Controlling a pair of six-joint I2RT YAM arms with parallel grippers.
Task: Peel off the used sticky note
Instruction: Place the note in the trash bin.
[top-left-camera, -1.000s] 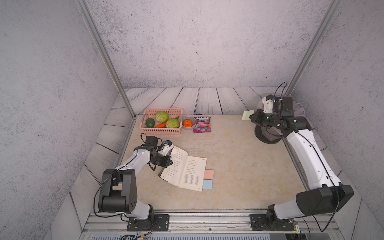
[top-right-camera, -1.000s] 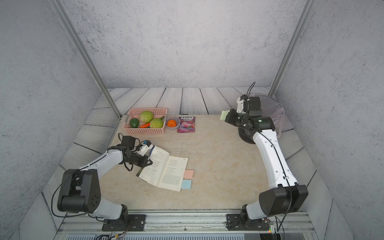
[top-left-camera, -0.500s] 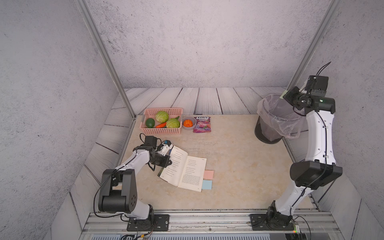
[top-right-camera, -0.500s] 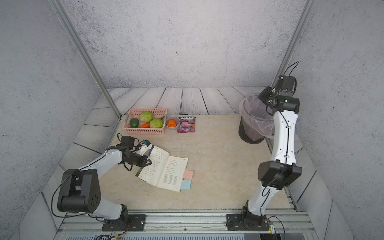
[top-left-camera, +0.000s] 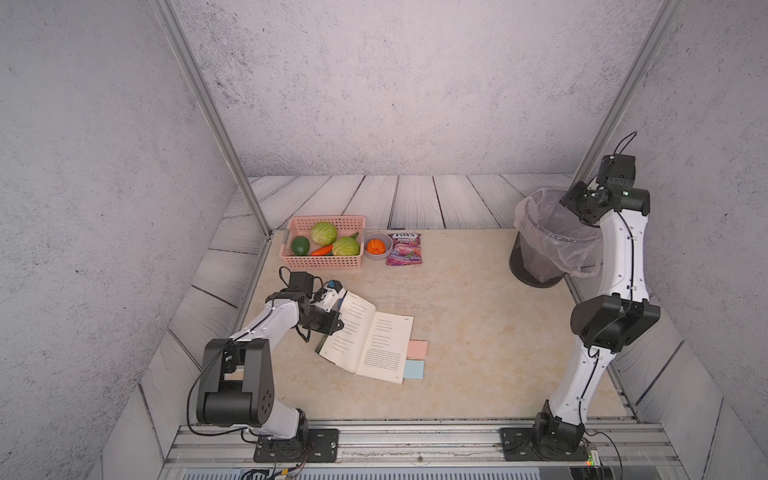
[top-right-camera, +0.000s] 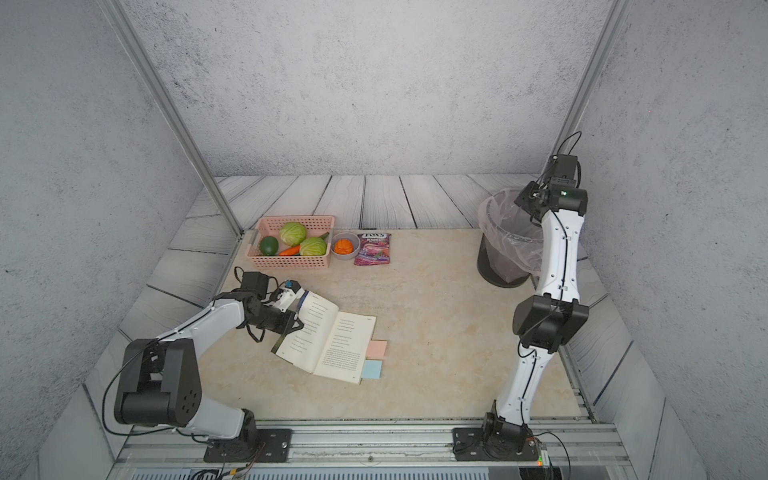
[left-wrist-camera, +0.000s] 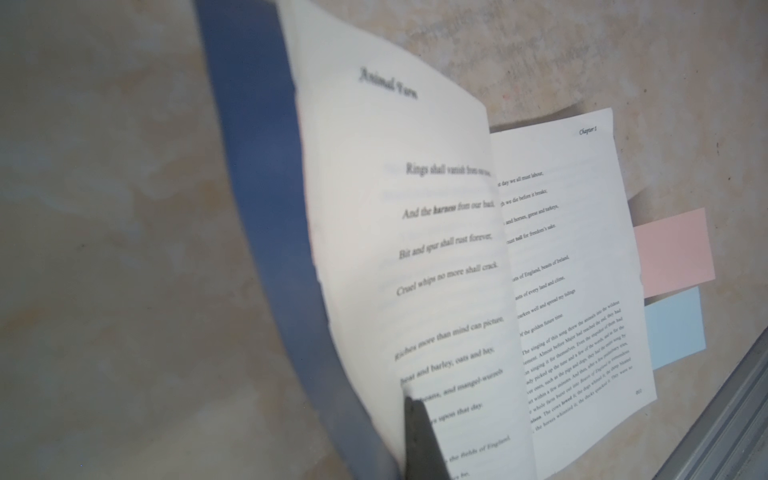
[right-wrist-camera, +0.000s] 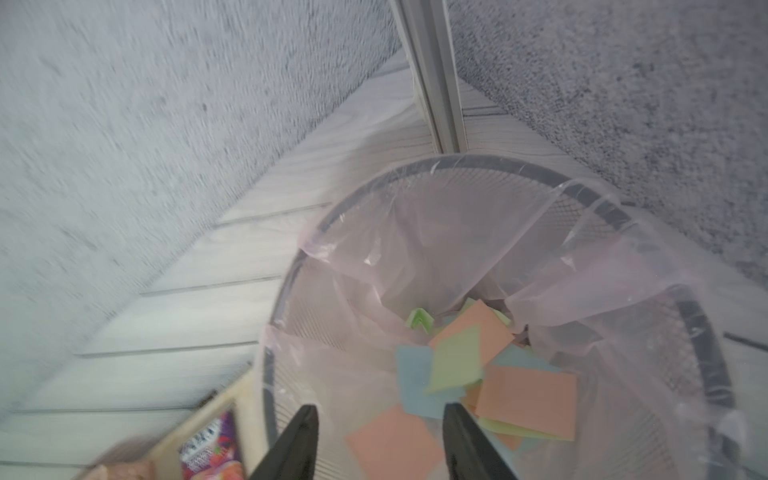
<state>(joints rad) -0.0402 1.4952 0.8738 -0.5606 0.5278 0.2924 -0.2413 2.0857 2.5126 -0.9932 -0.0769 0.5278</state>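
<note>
Green sticky note (right-wrist-camera: 455, 361): atop discarded notes (right-wrist-camera: 525, 399) inside lined bin (top-left-camera: 536, 266), right side of frame in both top views. Right gripper (right-wrist-camera: 381, 409): above bin, jaws apart, empty. Left gripper (top-left-camera: 334, 326): clamped on left edge of open book (top-left-camera: 368, 336), centre-left.

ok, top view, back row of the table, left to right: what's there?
basket → bowl → candy bag → bin
</note>
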